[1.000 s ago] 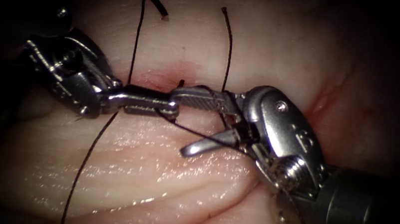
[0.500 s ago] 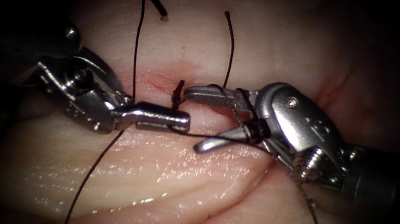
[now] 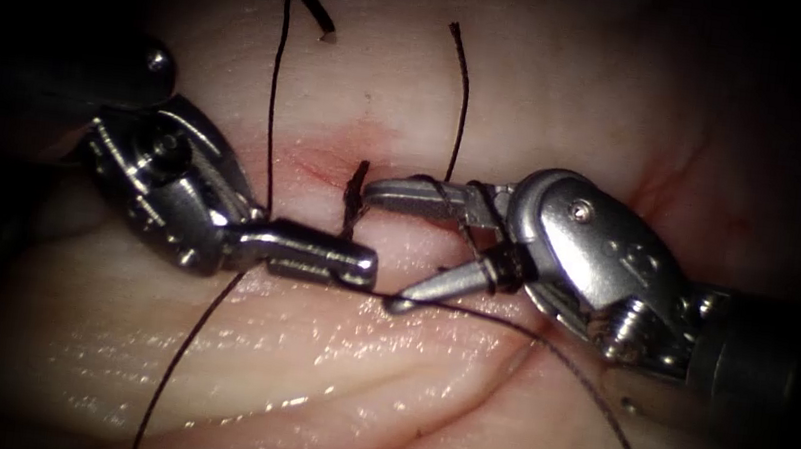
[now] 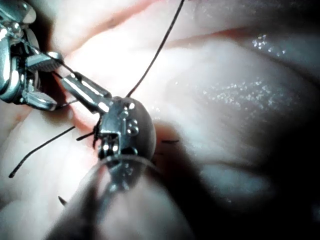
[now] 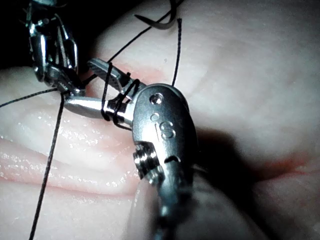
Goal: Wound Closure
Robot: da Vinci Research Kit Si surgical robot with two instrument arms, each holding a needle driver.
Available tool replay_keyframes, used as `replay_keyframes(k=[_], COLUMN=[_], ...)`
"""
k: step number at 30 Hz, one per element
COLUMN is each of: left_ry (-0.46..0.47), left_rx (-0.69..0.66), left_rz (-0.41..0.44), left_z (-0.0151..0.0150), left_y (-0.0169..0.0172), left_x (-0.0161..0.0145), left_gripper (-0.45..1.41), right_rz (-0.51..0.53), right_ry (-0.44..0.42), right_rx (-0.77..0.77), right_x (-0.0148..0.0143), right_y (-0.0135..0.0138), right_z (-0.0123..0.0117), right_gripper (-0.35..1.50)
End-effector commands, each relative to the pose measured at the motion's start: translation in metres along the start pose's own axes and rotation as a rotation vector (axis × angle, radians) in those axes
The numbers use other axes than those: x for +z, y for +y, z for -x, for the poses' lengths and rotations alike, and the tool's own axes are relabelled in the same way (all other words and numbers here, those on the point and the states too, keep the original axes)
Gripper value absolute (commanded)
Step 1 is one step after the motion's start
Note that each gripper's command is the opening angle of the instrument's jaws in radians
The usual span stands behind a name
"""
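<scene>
Left tool [image 3: 361,265] pressed together, pinching the thread [image 3: 273,89] just left of the cut [image 3: 355,199]. It has dropped toward the tissue's [image 3: 305,355] near edge since a second ago. Right tool [image 3: 396,246] spread wide, gripping nothing, but thread is wrapped around its jaws near the hinge; it has backed off right, so the two tips no longer overlap. A strand now runs in a slack curve from the left tip past the right lower jaw. My read: loops are on, knot not cinched. Needle: can't locate it. Cut thread end [image 3: 455,100] lies toward the far edge.
</scene>
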Motion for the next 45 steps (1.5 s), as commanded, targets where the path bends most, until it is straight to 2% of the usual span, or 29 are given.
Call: replay_keyframes(k=[1, 10, 15, 20, 25, 31, 32, 37, 45], left_ry=[0.005, 0.061, 0.073, 0.001, -0.042, -0.085, -0.092, -0.137, -0.258], left_rx=[-0.004, -0.115, -0.220, -0.310, -0.480, -0.548, -0.551, -0.555, -0.537], left_rz=[0.011, 0.073, 0.115, 0.137, 0.192, 0.223, 0.221, 0.189, 0.112], left_z=[0.0006, 0.0005, 0.0002, -0.0006, -0.0020, -0.0031, -0.0033, -0.0035, -0.0015], left_y=[0.0001, 0.0009, 0.0014, 0.0015, 0.0016, 0.0009, 0.0007, -0.0001, -0.0011], left_x=[0.0005, 0.0006, 0.0005, 0.0010, 0.0014, 0.0016, 0.0016, 0.0019, 0.0026], left_gripper=[-0.45, -0.45, -0.45, -0.45, -0.45, -0.45, -0.45, -0.45, -0.45], right_rz=[-0.002, -0.006, -0.016, -0.015, -0.014, -0.011, -0.010, -0.010, -0.025], right_ry=[0.003, -0.005, -0.022, -0.022, -0.023, -0.021, -0.021, -0.020, -0.021], right_rx=[-0.001, -0.001, -0.002, -0.001, -0.006, -0.008, -0.008, -0.009, -0.015], right_x=[0.0006, 0.0006, 0.0006, 0.0006, 0.0005, 0.0004, 0.0004, 0.0008, 0.0015], right_y=[0.0003, 0.0003, 0.0003, 0.0004, 0.0006, 0.0009, 0.0009, 0.0008, -0.0002], right_z=[0.0004, 0.0003, 0.0003, 0.0002, 0.0001, -0.0002, -0.0003, -0.0003, 0.0000], right_gripper=[0.62, 0.62, 0.62, 0.57, 0.42, 0.29, 0.24, 0.24, 0.24])
